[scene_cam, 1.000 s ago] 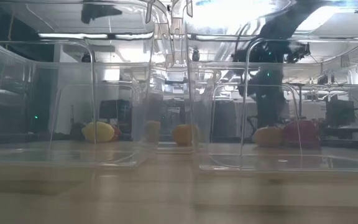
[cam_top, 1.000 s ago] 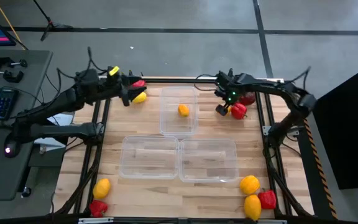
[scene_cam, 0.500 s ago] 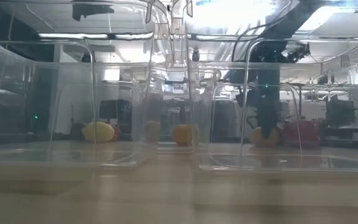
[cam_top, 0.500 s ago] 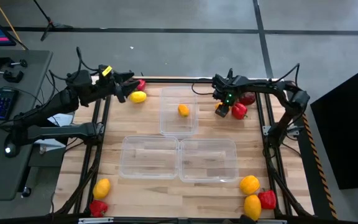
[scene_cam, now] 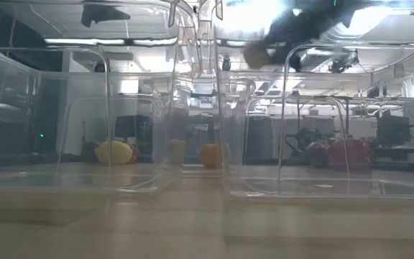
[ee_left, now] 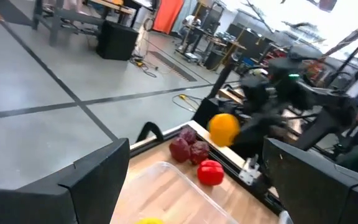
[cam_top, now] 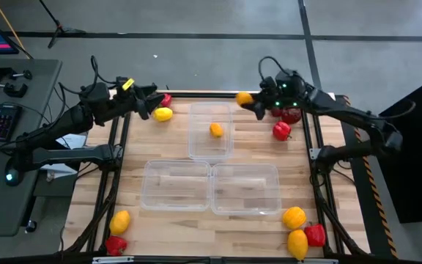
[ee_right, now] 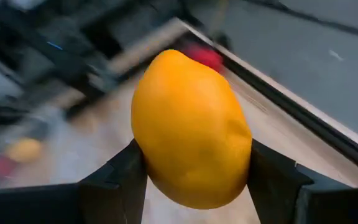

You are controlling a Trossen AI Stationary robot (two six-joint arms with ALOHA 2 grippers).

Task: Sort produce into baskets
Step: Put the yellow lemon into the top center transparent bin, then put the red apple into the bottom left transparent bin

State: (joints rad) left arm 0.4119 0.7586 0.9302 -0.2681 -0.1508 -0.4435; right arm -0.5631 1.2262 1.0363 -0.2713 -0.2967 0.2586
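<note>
Four cameras: one overhead, one at table level, one on each wrist.

The high view looks down at a slant on the whole table [cam_top: 174,158] from far. The low view looks level across it through the clear baskets [scene_cam: 322,129], very near them. The left wrist view faces across the table toward the right arm. The right wrist view is very close to the orange citrus [ee_right: 190,127], which the high view [cam_top: 245,97] and left wrist view [ee_left: 223,128] share.

An orange citrus [ee_right: 190,130] sits between black fingers [ee_right: 120,186]; a red pepper [cam_top: 281,130] lies on pale wood [cam_top: 174,136].
</note>
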